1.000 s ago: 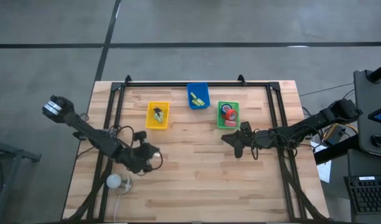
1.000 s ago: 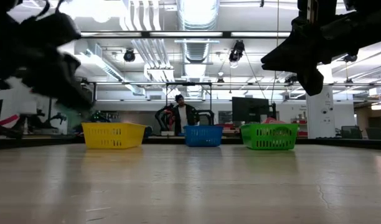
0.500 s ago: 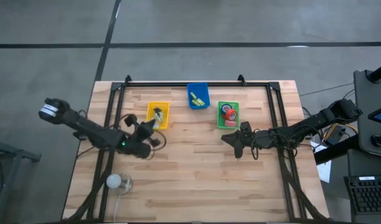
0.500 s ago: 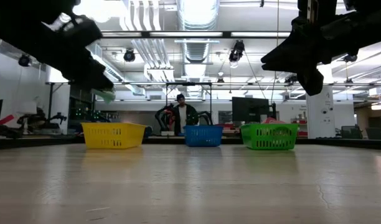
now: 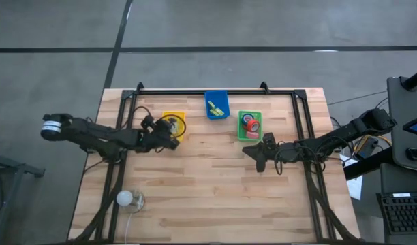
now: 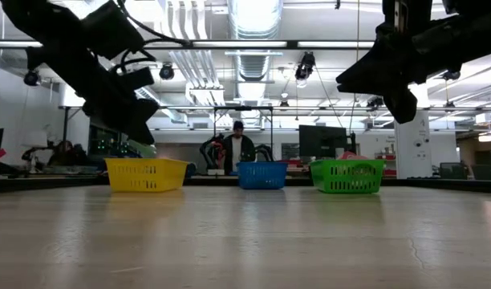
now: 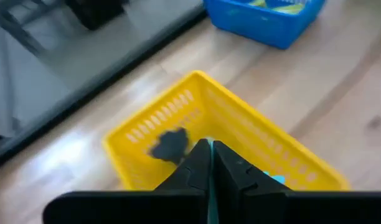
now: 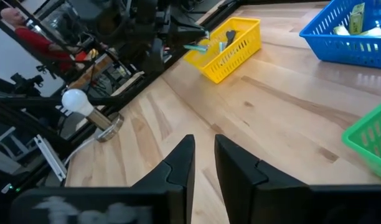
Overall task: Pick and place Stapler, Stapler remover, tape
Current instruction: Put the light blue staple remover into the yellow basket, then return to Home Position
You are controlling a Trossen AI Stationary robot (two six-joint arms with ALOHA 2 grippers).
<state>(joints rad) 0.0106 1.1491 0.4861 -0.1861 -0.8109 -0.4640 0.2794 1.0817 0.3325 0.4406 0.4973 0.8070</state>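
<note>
Hovering over the yellow basket [image 5: 172, 126], the left gripper [image 5: 169, 131] has its jaws pinched on a thin teal item [image 7: 210, 205], probably a stapler remover, held there, I'd guess, to drop beside the dark piece [image 7: 169, 143] already inside. A second ago that arm hung in front of the yellow basket; it has swung up to the basket since. Next along, the blue basket [image 5: 217, 104] holds yellowish pieces. The tape [image 5: 249, 124] sits sorted in the green basket [image 5: 250, 126]. Just in front of it the right gripper [image 5: 260, 154] waits above bare wood, unmoved, jaws slightly apart and empty.
</note>
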